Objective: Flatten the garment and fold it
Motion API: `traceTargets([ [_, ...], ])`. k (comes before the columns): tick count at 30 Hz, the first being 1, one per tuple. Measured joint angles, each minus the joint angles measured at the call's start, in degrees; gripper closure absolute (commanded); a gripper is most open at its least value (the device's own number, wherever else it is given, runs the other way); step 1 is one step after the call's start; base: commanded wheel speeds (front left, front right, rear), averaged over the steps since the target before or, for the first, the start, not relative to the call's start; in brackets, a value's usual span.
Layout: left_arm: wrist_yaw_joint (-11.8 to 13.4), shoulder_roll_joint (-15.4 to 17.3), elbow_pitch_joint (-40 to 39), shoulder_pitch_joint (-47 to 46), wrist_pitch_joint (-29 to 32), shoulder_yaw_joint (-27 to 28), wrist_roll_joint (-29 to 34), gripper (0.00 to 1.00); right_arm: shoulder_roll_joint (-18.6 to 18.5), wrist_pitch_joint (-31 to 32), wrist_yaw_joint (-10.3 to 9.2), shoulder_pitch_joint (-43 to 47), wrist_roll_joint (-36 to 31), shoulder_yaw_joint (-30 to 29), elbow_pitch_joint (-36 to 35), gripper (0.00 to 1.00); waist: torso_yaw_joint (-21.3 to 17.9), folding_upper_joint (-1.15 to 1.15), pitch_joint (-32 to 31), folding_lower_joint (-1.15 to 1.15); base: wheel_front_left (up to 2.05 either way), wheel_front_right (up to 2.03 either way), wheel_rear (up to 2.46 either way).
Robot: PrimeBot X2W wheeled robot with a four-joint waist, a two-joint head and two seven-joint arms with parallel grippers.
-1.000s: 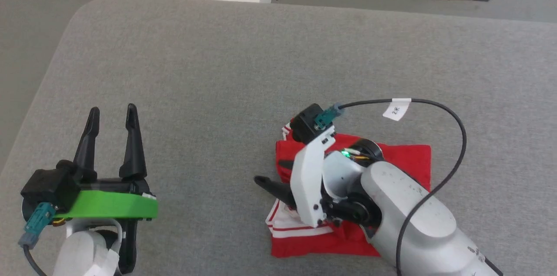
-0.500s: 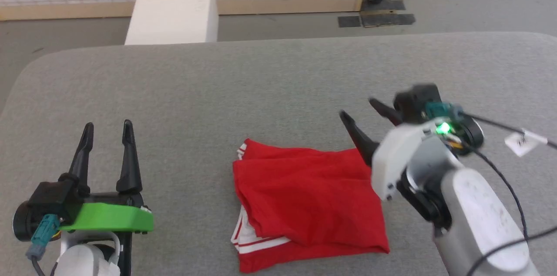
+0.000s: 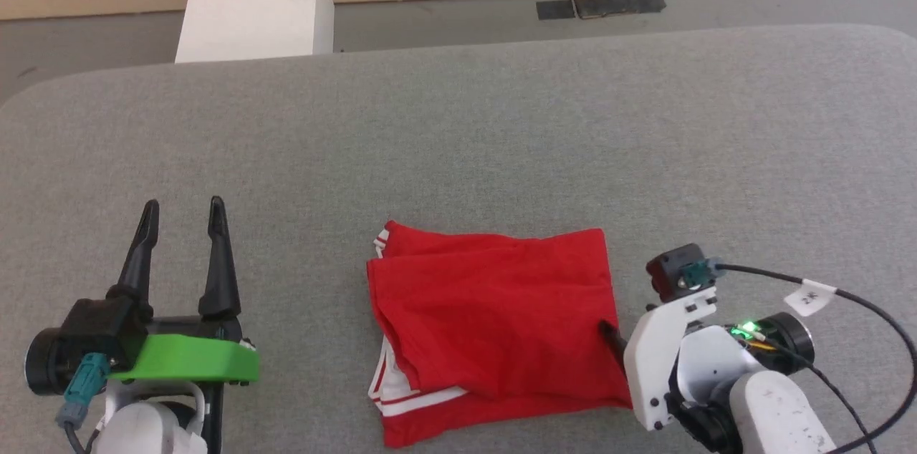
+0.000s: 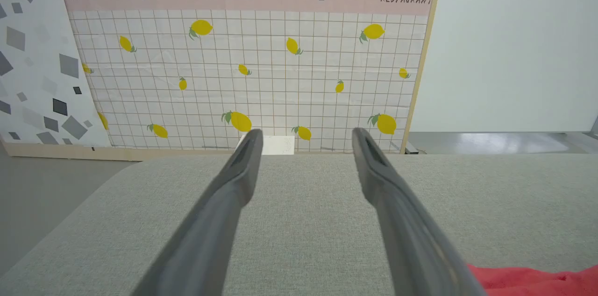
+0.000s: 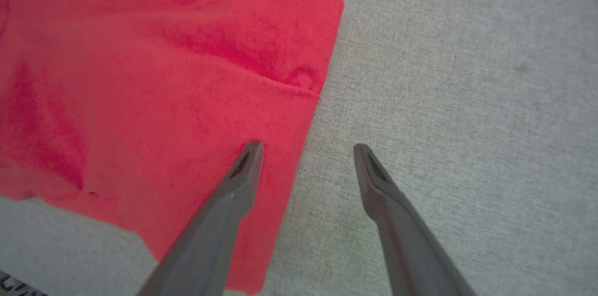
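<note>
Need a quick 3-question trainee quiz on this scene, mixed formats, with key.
1. True or false: the left gripper holds the shirt.
2. The shirt on the table is: A) spread flat, B) folded into a rectangle, C) hanging from a gripper.
3. Which gripper is at the shirt's edge?
Key: 1 false, it is open and apart from the shirt; 2 B; 3 the right gripper, open.

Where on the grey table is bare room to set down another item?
The far half of the grey table, between the red jersey and the far edge, is bare. So is the strip between the open left gripper and the jersey. It is crowded at the jersey's right edge: the open right gripper hangs partly over the cloth.
</note>
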Motion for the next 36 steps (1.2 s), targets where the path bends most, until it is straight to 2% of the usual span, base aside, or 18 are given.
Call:
traceTargets([
  [12, -0.6, -0.2, 0.6, -1.2, 0.0, 0.0, -0.1, 0.00, 0.1, 2.2, -0.01, -4.1, -0.2, 2.8, 7.1, 0.00, 2.8, 0.00, 3.0, 0.00, 0.00, 0.00, 0.00],
  [13, -0.6, -0.2, 0.7, -1.2, 0.0, 0.0, -0.1, 0.00, 0.1, 2.5, -0.01, -4.4, 0.1, 2.7, 7.3, 0.06, 2.9, 0.00, 3.1, 0.00, 0.00, 0.00, 0.00],
  [14, -0.7, -0.2, 0.7, -1.3, 0.0, 0.1, -0.2, 0.00, 0.1, 2.7, 0.00, -4.7, 0.2, 2.5, 7.6, 0.60, 3.1, 0.00, 3.2, 0.00, 0.00, 0.00, 0.00],
  [15, -0.9, -0.2, 0.8, -1.3, 0.0, 0.1, -0.2, 0.00, 0.2, 3.1, 0.00, -4.9, 0.3, 2.3, 7.8, 0.83, 3.2, 0.00, 3.3, 0.00, 0.00, 0.00, 0.00],
  [16, -1.0, -0.2, 0.9, -1.3, 0.0, 0.1, -0.3, 0.00, 0.2, 3.1, 0.00, -5.1, 0.5, 2.1, 7.9, 1.00, 3.3, 0.00, 3.4, 0.00, 0.00, 0.00, 0.00],
  [22, -1.1, -0.4, 1.0, -1.3, 0.0, 0.8, -0.4, 0.00, 0.4, 4.0, 0.02, -6.2, 1.0, 1.9, 8.5, 1.00, 3.4, 0.00, 3.2, 0.00, 0.00, 0.00, 0.00],
  [25, -1.0, -0.5, 0.5, -0.9, 0.0, 1.9, -0.4, 0.00, -1.1, 4.3, 0.02, -6.7, 2.2, 4.2, 7.4, 1.00, 2.8, 0.00, 2.7, 0.00, 0.00, 0.00, 0.00],
  [27, -1.0, -0.5, -0.2, -0.4, 0.0, 2.1, -0.3, 0.00, -3.7, 5.2, 0.03, -7.0, 3.2, 7.0, 5.4, 1.00, 2.0, 0.00, 2.5, 0.00, 0.00, 0.00, 0.00],
  [31, -1.0, -0.7, -1.5, 0.6, 0.0, 3.1, -0.4, 0.00, -11.9, 8.5, 0.03, -8.1, 6.7, 11.3, 0.0, 1.00, -0.6, 0.00, 2.3, 0.00, 0.00, 0.00, 0.00],
  [36, -1.1, -0.7, -2.2, 0.7, 0.0, 2.8, -0.4, 0.00, -22.9, 12.4, 0.03, -8.9, 11.3, 12.3, -4.5, 1.00, -5.4, 0.00, 2.6, 0.00, 0.00, 0.00, 0.00],
])
